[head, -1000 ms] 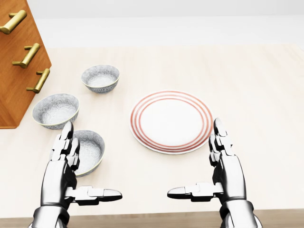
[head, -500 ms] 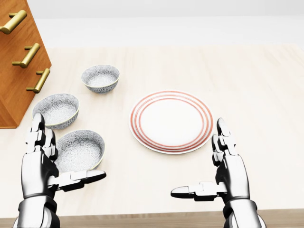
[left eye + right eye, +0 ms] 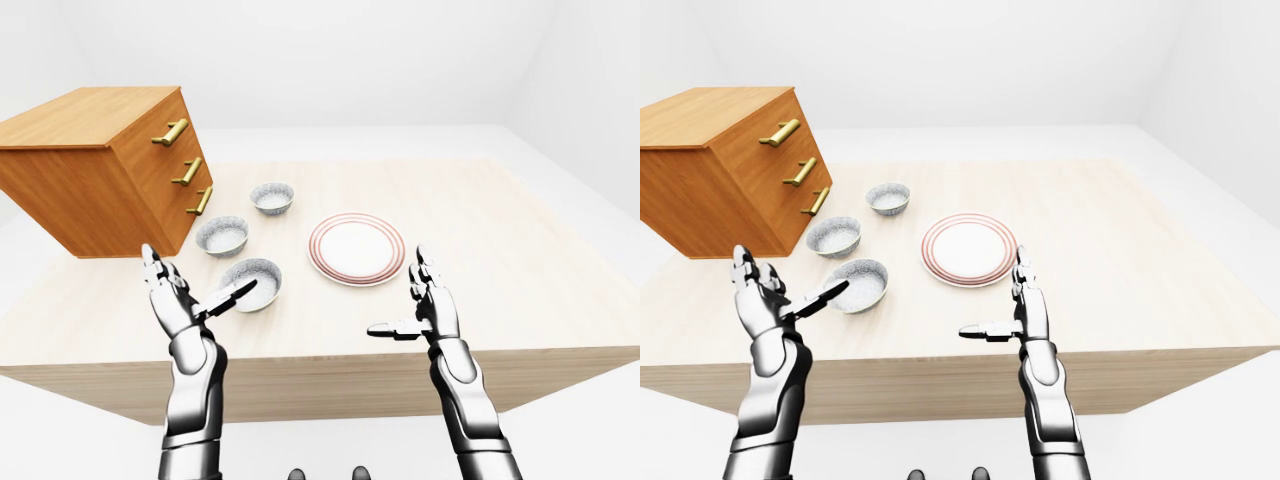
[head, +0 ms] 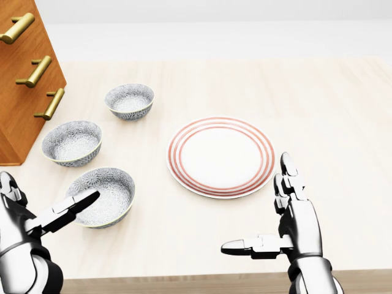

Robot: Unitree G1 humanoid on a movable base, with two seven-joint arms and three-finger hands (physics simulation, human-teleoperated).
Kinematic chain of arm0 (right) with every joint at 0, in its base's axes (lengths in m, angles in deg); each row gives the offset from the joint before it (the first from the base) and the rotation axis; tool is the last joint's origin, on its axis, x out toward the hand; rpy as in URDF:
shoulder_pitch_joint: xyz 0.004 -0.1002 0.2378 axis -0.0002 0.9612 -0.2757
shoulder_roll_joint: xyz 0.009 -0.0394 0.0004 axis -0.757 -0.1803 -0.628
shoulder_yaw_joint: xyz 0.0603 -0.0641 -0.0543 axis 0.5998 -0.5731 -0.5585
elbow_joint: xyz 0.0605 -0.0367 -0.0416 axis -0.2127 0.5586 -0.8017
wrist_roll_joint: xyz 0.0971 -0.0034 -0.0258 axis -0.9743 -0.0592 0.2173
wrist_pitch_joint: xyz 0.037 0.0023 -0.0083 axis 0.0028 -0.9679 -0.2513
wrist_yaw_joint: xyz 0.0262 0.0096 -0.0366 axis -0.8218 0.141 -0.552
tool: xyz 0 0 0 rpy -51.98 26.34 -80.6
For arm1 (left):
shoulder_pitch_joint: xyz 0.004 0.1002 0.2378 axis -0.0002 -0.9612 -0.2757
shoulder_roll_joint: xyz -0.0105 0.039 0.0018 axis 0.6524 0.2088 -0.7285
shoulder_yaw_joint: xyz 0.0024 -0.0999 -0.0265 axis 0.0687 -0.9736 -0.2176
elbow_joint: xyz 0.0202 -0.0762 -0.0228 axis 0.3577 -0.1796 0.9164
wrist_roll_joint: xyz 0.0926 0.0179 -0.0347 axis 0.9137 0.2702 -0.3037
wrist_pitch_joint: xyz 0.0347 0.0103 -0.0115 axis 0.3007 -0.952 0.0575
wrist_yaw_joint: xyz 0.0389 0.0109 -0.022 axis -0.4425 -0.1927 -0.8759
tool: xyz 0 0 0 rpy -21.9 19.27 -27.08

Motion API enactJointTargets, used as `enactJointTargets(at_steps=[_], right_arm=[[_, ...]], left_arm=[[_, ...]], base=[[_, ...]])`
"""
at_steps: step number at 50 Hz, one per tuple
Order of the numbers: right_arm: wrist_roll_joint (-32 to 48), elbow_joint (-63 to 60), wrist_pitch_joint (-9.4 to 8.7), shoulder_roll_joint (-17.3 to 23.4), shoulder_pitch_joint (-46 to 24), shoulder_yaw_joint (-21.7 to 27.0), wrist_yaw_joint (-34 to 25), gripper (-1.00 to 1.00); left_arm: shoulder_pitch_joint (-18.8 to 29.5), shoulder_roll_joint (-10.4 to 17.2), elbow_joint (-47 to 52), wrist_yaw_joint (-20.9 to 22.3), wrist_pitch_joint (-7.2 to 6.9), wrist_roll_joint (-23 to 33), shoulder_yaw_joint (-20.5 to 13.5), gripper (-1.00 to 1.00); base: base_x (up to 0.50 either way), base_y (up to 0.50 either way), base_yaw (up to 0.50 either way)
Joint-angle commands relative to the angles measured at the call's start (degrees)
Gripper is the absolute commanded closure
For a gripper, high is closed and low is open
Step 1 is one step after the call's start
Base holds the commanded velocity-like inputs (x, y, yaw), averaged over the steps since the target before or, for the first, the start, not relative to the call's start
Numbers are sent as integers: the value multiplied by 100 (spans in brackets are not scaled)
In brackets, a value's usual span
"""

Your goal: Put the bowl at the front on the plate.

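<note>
Three grey patterned bowls stand in a slanted row at the left of the head view. The lowest one, the front bowl, sits upright on the table. Right of it lies the white plate with red rings, nothing on it. My left hand is open at the bottom left. Its thumb reaches over the front bowl's left rim, and its other fingers stand apart to the left. Below the plate's right edge my right hand is open, palm turned left, holding nothing.
The middle bowl and the top bowl stand close above the front bowl. A wooden drawer chest with brass handles fills the upper left. The table's near edge runs just under both hands.
My left hand has swung left and down past the front bowl, uncovering it; its thumb now points over the bowl's left rim. The right hand has barely moved.
</note>
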Motion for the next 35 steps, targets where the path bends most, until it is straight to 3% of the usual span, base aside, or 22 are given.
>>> enactJointTargets(at_steps=[1,2,3,6,7,9,10,12,13,16,17,18,19,20,24,26,31,34,35], right_arm=[[3,20,-16,4,-16,6,13,-100],[9,9,-30,2,-17,2,20,-100],[14,13,-33,3,-21,1,22,-100],[7,74,3,8,-36,8,11,-100],[11,52,-17,7,-31,4,13,-100],[19,-60,-95,-3,-5,-11,28,-100],[18,-37,-79,-1,-15,-7,25,-100],[17,-32,-90,0,-25,-6,26,-100],[18,-38,-95,0,-26,-7,26,-100],[13,-7,-91,2,-40,-3,22,-100],[8,41,-49,6,-47,5,13,-100],[5,54,-39,8,-50,8,12,-100],[-1,101,-1,12,-60,16,4,-100],[-3,99,-4,12,-59,16,4,-100],[5,-28,-99,-1,-28,-6,19,-100],[0,23,-70,3,-44,1,13,-100],[-3,35,-65,4,-52,1,15,-100],[3,23,-40,5,-31,0,11,-100],[4,29,-36,7,-33,1,8,-100]], left_arm=[[-34,-18,310,-556,-171,-93,-142,-100],[72,20,38,-556,-20,-8,-190,-100],[104,28,15,-556,2,-33,-230,-100],[156,63,-24,-556,-135,-305,-299,-100],[171,75,-3,-556,-271,-394,-323,-100],[433,131,-576,-556,68,-555,-427,-100],[412,168,-451,-556,-69,-599,-409,-100],[514,204,-566,-556,154,-715,-471,-100],[524,239,-588,-556,132,-673,-455,-100],[595,283,-724,-556,272,-675,-490,-100],[621,312,-779,-556,257,-621,-494,-100],[706,328,-1016,-556,390,-632,-523,-100],[763,369,-1042,-556,240,-788,-573,-100],[791,402,-1092,-556,226,-821,-578,-100],[807,503,-1135,-556,345,-965,-650,-100],[796,521,-1112,-556,470,-870,-640,-100],[835,559,-1160,-556,470,-945,-717,-100],[1001,659,-1507,-556,440,-1318,-844,-100],[1044,689,-1603,-556,365,-1402,-862,-100]], base=[[0,0,0],[0,0,0],[0,0,0],[0,0,0],[0,0,0],[0,0,0],[0,0,0],[0,0,0],[0,0,0],[0,0,0],[0,0,0],[0,0,0],[0,0,0],[0,0,0],[0,0,0],[0,0,0],[0,0,0],[0,0,0],[0,0,0]])
